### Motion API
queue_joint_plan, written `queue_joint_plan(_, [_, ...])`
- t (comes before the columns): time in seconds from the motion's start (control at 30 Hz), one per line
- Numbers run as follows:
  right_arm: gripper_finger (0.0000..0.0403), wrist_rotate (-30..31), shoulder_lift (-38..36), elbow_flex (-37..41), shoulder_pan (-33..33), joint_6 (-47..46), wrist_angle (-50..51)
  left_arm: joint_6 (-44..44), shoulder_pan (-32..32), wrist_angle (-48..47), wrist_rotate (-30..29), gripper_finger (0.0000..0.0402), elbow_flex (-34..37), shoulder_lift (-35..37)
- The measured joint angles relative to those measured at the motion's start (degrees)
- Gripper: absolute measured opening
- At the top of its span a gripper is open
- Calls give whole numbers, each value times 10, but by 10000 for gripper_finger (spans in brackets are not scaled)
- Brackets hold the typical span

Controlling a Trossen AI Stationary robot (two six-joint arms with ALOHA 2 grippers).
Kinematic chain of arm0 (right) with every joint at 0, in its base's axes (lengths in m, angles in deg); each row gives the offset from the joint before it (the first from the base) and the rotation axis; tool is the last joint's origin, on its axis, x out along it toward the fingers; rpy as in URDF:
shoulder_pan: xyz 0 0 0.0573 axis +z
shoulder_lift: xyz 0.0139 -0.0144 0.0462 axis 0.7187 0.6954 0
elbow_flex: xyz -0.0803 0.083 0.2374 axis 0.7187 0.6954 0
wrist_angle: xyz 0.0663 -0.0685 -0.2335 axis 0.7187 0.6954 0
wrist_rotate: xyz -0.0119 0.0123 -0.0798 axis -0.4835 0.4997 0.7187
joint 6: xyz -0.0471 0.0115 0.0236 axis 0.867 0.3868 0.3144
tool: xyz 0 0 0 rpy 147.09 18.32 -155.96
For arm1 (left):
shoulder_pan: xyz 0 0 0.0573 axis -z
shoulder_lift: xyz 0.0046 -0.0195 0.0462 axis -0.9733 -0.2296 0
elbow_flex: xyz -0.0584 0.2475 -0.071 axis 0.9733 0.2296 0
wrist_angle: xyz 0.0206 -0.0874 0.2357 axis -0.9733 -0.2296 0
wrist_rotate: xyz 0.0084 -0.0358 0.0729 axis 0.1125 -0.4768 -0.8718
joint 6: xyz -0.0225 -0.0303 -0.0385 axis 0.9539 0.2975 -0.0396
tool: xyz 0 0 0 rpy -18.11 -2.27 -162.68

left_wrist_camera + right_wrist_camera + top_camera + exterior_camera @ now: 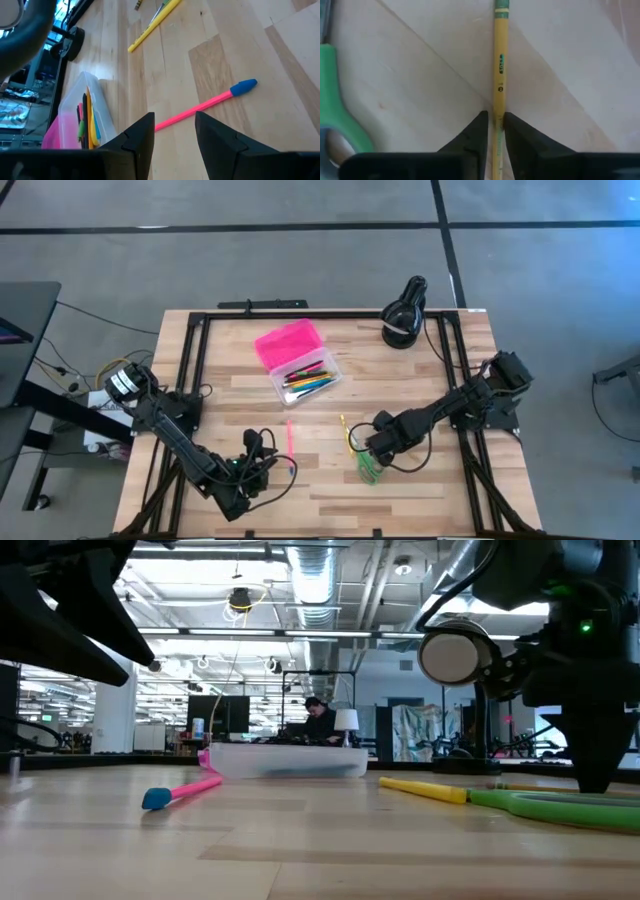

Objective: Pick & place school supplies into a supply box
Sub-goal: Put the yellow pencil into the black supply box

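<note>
yellow pencil (499, 75) lies pinched between right gripper (494, 125) fingers.

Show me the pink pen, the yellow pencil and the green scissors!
pink pen (200, 106), left wrist view, middle of its pink shaft
yellow pencil (500, 65), right wrist view, its printed yellow shaft
green scissors (369, 467), high view, its green handle
</note>
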Motion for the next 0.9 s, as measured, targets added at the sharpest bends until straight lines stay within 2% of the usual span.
queue_joint_plan(0.2, [35,-4,0,0,0,2,0,1,0,0,8,137,0,0])
queue_joint_plan(0.4, [6,-4,0,2,1,46,-10,1,0,0,9,137,0,0])
queue_joint_plan(0.63, [5,-3,0,2,2,109,-18,2,0,0,11,137,0,0])
queue_joint_plan(0.9, [2,27,0,2,4,165,-23,1,0,-1,11,137,0,0])
